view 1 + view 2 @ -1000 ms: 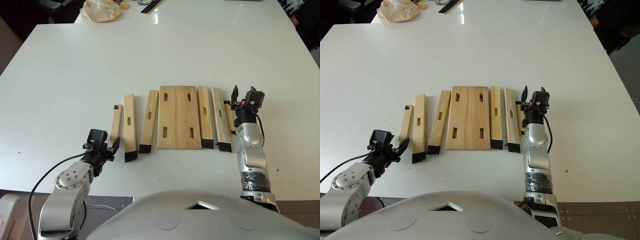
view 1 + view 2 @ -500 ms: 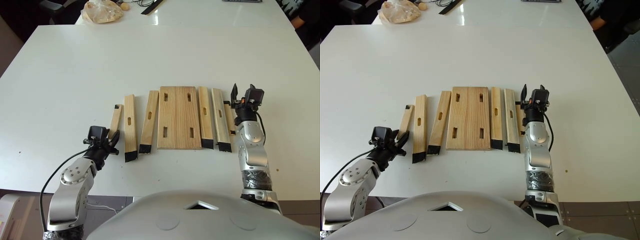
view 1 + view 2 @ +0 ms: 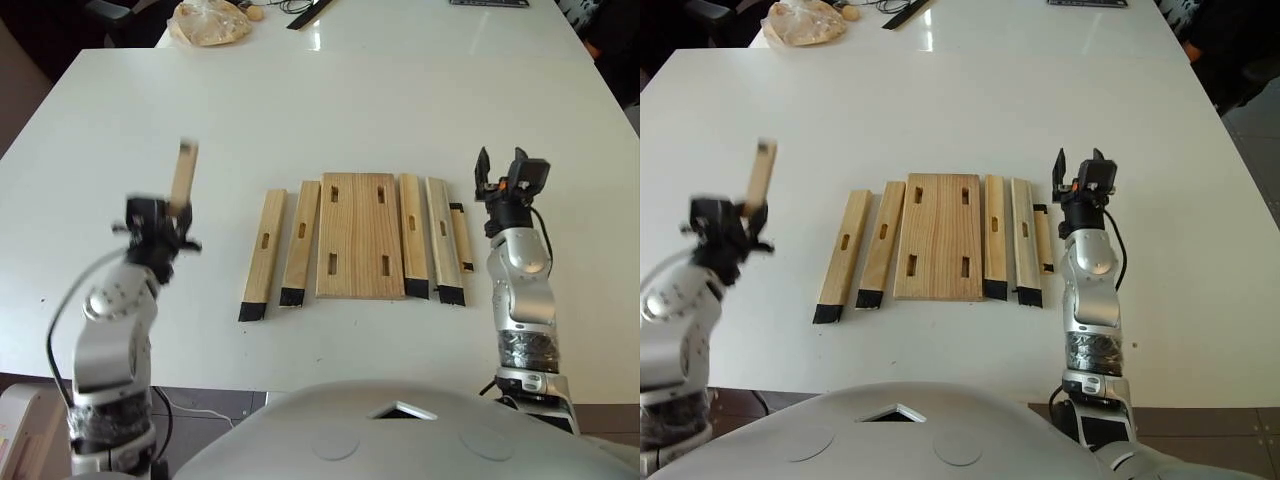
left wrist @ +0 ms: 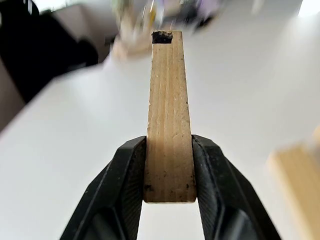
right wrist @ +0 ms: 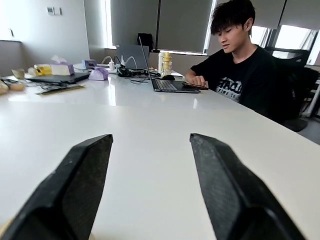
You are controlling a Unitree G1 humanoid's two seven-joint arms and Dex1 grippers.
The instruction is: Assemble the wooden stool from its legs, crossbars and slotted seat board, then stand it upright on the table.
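The left claw [image 3: 163,226] is clamped on the lower end of a short light-wood crossbar [image 3: 183,172]. The crossbar points forward, nearer level than upright, clear of the white worktop [image 3: 350,110] and well left of the other parts. The rectangular slotted wooden seat board [image 3: 358,235] lies flat at centre. Two black-tipped wooden legs [image 3: 262,252] lie on its left and two matching legs [image 3: 411,232] on its right. A second short crossbar [image 3: 461,238] lies just beyond these. The right claw [image 3: 502,168] hovers near that crossbar, fingers apart, holding nothing.
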